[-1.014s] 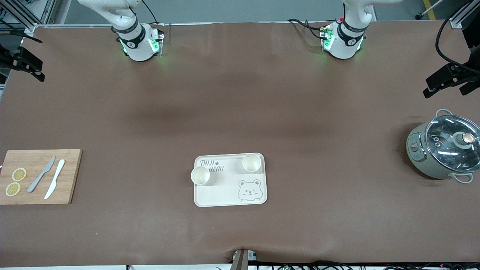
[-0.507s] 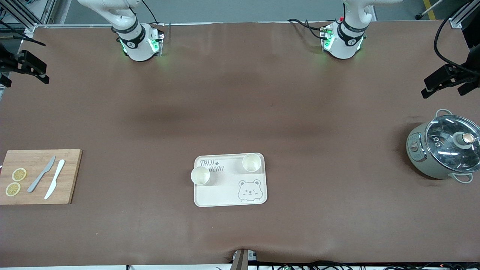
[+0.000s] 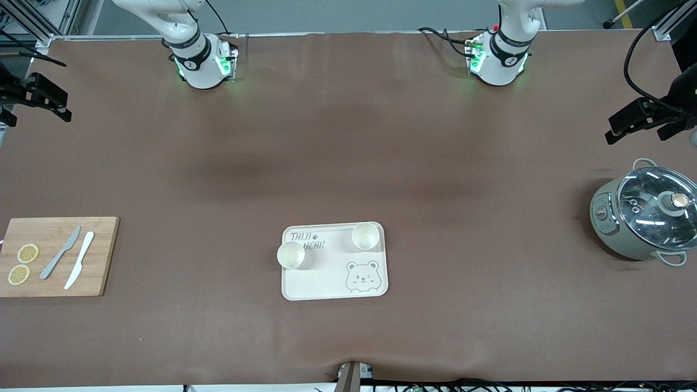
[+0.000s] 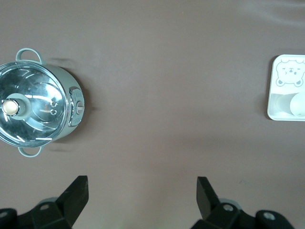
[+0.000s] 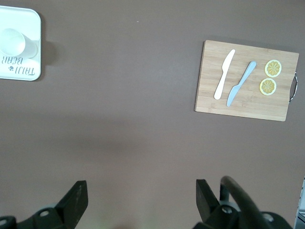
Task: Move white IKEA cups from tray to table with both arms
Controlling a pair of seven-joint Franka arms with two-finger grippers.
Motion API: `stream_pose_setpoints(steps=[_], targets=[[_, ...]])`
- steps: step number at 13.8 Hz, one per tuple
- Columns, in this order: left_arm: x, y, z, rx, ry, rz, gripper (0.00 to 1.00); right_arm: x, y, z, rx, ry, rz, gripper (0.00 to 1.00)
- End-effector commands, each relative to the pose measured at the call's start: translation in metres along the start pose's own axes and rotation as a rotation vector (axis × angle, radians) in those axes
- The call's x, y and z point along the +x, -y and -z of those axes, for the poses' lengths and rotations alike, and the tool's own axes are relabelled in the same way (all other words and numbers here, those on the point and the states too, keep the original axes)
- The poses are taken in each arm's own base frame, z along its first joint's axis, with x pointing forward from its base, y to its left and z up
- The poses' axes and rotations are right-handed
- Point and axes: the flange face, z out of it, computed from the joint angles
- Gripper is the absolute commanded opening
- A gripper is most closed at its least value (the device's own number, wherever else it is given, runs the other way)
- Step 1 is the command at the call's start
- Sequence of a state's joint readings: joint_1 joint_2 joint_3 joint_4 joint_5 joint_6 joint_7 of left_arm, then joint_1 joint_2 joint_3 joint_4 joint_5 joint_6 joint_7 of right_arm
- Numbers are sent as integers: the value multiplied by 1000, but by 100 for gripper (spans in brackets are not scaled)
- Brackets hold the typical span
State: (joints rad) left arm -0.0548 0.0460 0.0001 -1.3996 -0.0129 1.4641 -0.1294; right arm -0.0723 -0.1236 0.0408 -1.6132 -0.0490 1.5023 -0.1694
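Brown matting covers the whole surface, with both arm bases glowing green along its edge farthest from the front camera. Near the middle, fairly close to that camera, lies a cream tray printed with a bear. One white cup stands upright on the tray, in the corner toward the left arm's end and farther from the camera. The other white cup stands upright at the tray's edge toward the right arm's end, overlapping the rim; whether it sits fully on the tray cannot be told. The two cups are apart from each other.

At the right arm's end rests a wooden cutting board carrying a grey knife, a white knife just beside it, and two lemon slices. At the left arm's end sits a pale green pot under a glass lid.

Neither gripper holds anything, and both are well apart from the cups. The left gripper hangs over bare surface near the pot, its fingers spread wide. The right gripper hangs over bare surface at the right arm's end, farther from the camera than the cutting board, fingers likewise spread wide.
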Motion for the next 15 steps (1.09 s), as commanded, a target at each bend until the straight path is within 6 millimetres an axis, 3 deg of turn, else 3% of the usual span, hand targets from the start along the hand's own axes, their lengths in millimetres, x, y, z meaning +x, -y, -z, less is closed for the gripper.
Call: stream_pose_setpoints(steps=[1,8,10,14,15], targets=[[2,-18,-9,-3,27,-5,100,1,-1,5,17,-1,-5,100],[28,-125,-81,8,51,130,100,1,1,5,17,-1,-4,100],[35,-142,-97,-3,38,186,100,2,3,4,19,0,-4,100],[47,-185,-141,-32,43,249,100,24,20,-20,144,22,-7,100],[50,-196,-150,-37,33,257,100,39,38,-37,166,49,-52,100]])
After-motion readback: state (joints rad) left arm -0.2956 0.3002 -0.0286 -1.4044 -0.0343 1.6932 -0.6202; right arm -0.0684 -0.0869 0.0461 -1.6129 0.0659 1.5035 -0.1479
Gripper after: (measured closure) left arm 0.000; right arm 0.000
